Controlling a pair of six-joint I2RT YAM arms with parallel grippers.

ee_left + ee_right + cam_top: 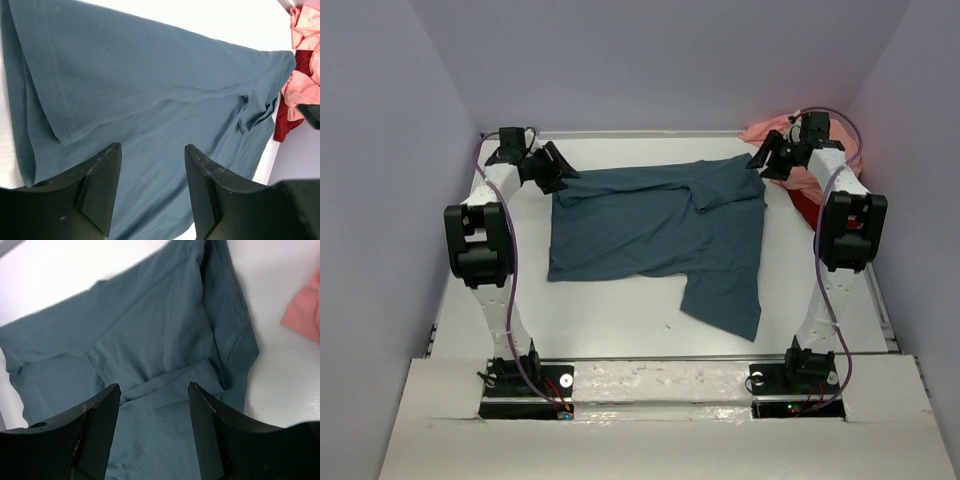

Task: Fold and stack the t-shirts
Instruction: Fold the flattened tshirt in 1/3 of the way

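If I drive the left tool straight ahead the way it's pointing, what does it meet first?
Most likely the teal-blue shirt: it fills the view past the open left tool. How far off is unclear.

Lab test booth — bare walls (pixel 650 60), white table (pixel 620 310)

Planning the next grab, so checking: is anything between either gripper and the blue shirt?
Nothing visible. The left gripper and right gripper hang open over the blue shirt's far corners, with only bare cloth below them. The pink shirt and red shirt lie bunched off to the right, beside it.
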